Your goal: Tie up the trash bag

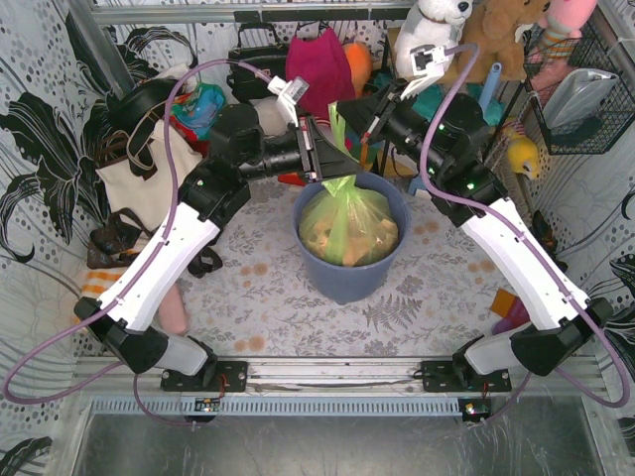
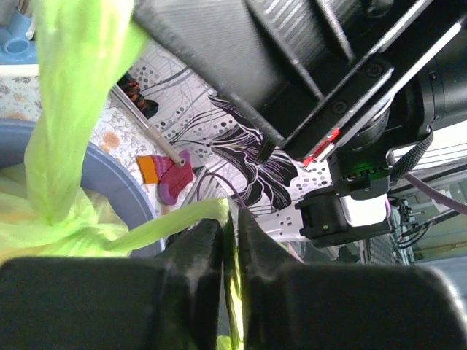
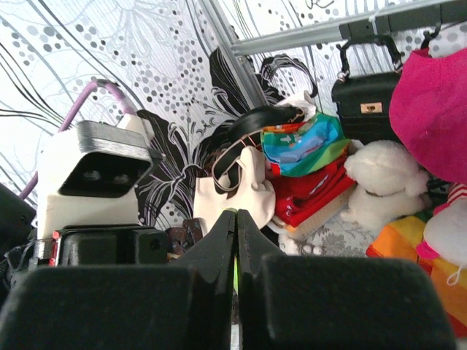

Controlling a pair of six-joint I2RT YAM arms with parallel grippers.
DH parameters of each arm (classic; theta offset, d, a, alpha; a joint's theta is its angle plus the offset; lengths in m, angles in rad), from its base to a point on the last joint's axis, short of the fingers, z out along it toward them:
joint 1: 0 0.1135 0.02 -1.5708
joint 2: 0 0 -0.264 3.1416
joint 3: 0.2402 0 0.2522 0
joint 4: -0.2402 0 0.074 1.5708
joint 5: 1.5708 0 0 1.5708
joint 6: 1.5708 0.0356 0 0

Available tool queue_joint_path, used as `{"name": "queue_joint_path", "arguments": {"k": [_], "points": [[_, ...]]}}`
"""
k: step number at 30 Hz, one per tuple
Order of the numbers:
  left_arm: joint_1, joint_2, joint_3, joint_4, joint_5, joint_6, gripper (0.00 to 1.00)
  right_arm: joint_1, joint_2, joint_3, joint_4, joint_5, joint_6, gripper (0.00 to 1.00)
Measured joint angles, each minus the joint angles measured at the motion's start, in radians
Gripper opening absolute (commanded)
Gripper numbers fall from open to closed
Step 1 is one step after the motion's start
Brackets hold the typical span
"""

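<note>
The light-green trash bag [image 1: 349,223] sits in a round blue-grey bin [image 1: 347,273] at the table's middle, tan paper showing through. Its top is gathered into a knot-like bunch [image 2: 55,219] with two twisted strands. My left gripper [image 1: 319,149] is slightly open around one strand [image 2: 164,222], just above the bin's far-left rim. My right gripper [image 1: 349,111] is shut on the other strand [image 1: 340,129], which rises from the bunch; a thin green sliver [image 3: 236,273] shows between its fingers. The two grippers are close together above the bag.
Bags, a cream tote [image 1: 134,178], a pink bag [image 1: 317,64], plush toys [image 1: 432,25] and a wire basket [image 1: 585,89] crowd the back and sides. A purple-and-orange item [image 1: 508,309] lies right of the bin. Patterned walls enclose the table.
</note>
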Motion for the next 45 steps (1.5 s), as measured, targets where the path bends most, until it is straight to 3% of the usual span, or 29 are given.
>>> {"name": "queue_joint_path", "arguments": {"k": [3,6,10,21,25,28,30,31,35,40,45], "points": [[0.0,0.001,-0.025,0.045,0.02,-0.027,0.49,0.0,0.0,-0.017,-0.001,0.004,0.0,0.06],[0.0,0.001,-0.028,0.101,0.044,-0.053,0.59,0.0,-0.005,-0.017,-0.002,0.012,-0.002,0.27],[0.01,0.0,-0.026,0.166,0.076,-0.087,0.63,0.001,-0.014,0.011,-0.026,0.035,-0.016,0.56],[0.202,-0.016,0.157,0.202,0.089,-0.053,0.82,0.002,-0.01,0.276,-0.2,0.23,-0.228,0.79],[0.271,-0.067,0.116,0.122,-0.099,0.101,0.86,-0.006,-0.009,0.293,-0.237,0.36,-0.343,0.84],[0.28,-0.146,-0.021,0.097,-0.323,0.222,0.98,-0.039,-0.012,0.227,-0.245,0.44,-0.405,0.87],[0.28,-0.211,-0.154,0.105,-0.47,0.289,0.98,-0.082,-0.027,0.127,-0.245,0.477,-0.43,0.94],[0.28,-0.244,-0.233,0.123,-0.542,0.32,0.98,-0.113,-0.038,0.059,-0.239,0.489,-0.436,1.0],[0.281,-0.362,-0.574,0.196,-0.854,0.411,0.98,-0.263,-0.069,-0.22,-0.229,0.523,-0.446,0.97],[0.284,-0.407,-0.888,0.32,-1.151,0.48,0.98,-0.452,-0.091,-0.558,-0.183,0.542,-0.399,0.97],[0.284,-0.386,-1.121,0.489,-1.358,0.533,0.99,-0.504,-0.195,-0.924,-0.063,0.55,-0.372,0.97]]}}
